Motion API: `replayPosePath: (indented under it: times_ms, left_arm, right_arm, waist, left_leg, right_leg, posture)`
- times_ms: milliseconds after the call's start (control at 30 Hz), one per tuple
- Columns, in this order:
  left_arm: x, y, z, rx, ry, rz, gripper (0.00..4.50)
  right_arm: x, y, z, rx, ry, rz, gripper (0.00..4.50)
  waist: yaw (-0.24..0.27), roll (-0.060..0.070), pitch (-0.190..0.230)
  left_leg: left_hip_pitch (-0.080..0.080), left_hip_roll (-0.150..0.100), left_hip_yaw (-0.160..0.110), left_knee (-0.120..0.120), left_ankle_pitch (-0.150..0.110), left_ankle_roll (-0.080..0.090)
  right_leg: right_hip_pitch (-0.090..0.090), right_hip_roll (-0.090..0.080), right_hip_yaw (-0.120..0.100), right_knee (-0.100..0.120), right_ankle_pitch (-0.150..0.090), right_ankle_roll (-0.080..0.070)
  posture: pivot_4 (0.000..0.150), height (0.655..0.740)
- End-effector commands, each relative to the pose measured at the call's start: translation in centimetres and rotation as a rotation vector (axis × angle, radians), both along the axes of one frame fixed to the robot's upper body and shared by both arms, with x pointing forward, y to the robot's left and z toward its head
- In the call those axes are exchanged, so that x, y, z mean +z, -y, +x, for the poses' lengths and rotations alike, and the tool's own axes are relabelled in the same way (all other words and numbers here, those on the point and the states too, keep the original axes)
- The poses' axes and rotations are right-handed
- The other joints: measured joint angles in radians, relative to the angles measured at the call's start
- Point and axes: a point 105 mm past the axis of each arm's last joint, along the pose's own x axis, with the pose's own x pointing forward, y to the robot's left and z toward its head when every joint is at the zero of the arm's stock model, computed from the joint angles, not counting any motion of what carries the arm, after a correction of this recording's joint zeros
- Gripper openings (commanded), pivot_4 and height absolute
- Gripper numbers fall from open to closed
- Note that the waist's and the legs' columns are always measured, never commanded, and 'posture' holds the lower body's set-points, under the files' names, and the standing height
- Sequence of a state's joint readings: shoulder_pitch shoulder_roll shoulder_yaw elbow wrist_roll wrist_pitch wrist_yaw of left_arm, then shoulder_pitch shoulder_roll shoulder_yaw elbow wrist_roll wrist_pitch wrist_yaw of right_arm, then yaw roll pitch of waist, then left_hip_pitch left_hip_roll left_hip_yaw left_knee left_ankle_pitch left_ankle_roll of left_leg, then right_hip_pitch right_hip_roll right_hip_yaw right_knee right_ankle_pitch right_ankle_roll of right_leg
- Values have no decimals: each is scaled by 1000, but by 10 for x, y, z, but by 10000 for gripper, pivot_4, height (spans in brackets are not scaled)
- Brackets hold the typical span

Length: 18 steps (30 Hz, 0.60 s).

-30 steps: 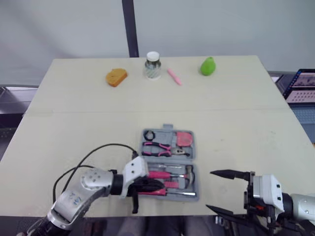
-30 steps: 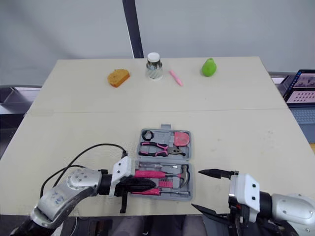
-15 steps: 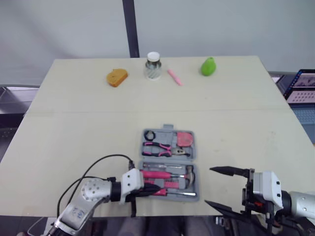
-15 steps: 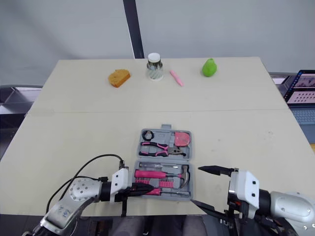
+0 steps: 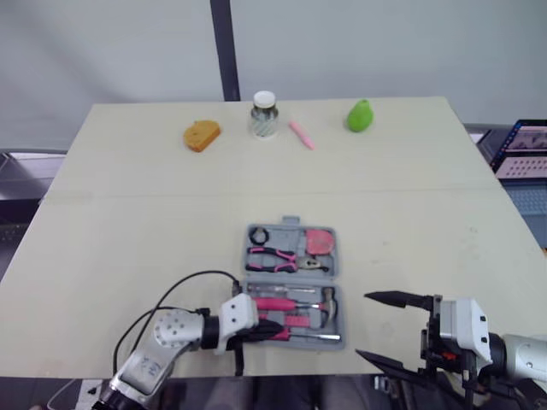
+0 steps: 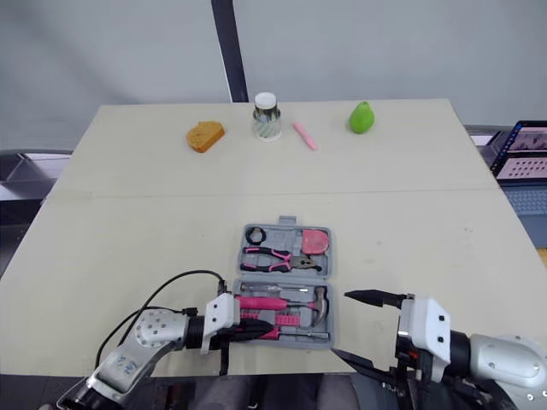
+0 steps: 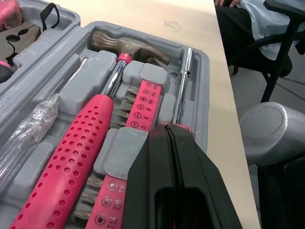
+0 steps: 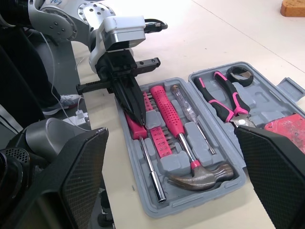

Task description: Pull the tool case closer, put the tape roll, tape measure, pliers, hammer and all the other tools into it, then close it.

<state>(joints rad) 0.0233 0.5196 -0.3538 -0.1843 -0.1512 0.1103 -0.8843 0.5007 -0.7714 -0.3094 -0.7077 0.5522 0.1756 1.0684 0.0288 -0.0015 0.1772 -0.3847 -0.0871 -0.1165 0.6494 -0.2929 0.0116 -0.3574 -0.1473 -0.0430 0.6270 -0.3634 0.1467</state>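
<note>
Grey tool case point(image 5: 291, 223) open; left pincer point(image 5: 275, 327) closed inside, right pincer point(image 5: 373, 328) spread

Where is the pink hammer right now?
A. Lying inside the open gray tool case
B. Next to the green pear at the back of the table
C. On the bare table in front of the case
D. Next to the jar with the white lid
A: the hammer lies in its molded slot inside the open tool case, head toward the case's right end.
</note>
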Motion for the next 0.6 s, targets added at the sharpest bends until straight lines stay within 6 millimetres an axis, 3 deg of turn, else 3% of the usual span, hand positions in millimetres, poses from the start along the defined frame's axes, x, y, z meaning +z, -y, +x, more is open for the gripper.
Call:
replayPosePath:
  times_ms: [33,467,600]
  left_arm:
    - [-15,-2,-6,-4,-43,49,418]
    - [-43,-17,-17,38,-99,172,418]
    - [-53,-22,-19,52,-115,201,418]
  right_arm:
    - [6,-3,-4,25,16,8,45000]
    - [6,-2,-1,28,20,3,45000]
    - [6,-1,0,27,23,1,45000]
  waist:
    - [0,1,-1]
    - [0,3,-9]
    - [0,6,-13]
  left_leg:
    - [0,0,0,0,0,0]
    - [4,0,0,-2,-1,0]
    - [16,3,1,-3,-5,1]
  right_leg:
    - [0,0,0,0,0,0]
    - [3,0,0,-1,0,0]
    - [17,2,-1,-8,-1,0]
  posture:
    - [1500,7400]
    - [1500,7400]
    - [1500,7400]
